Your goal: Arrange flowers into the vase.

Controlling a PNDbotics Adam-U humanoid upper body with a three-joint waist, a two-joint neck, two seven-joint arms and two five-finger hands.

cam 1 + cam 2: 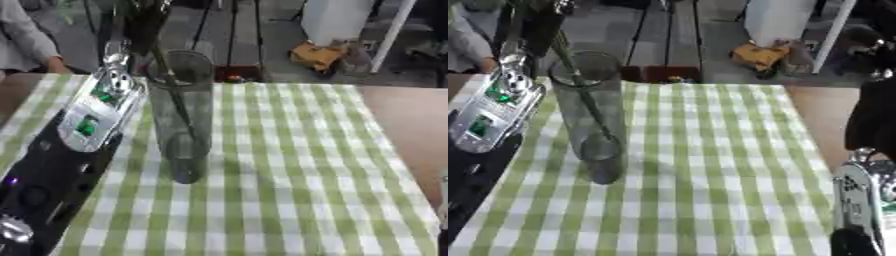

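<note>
A: Standing upright on the green-checked cloth (289, 165) over the desk (411, 120): clear glass vase (182, 115), left of centre.

B: Flower?

A: One dark stem (175, 100) runs at a slant down inside the vase, lower end close to the base; the top leaves the frame, no bloom visible.

B: Left robot hand?

A: Left arm (83, 130) reaches up beside the vase. The left robot hand (140, 20) at the stem's upper part is dark and blurred; cannot tell its grip.

B: Right?

A: Right arm (859, 200) at the right edge in the right eye view; its hand shows dark beside the wrist.
</note>
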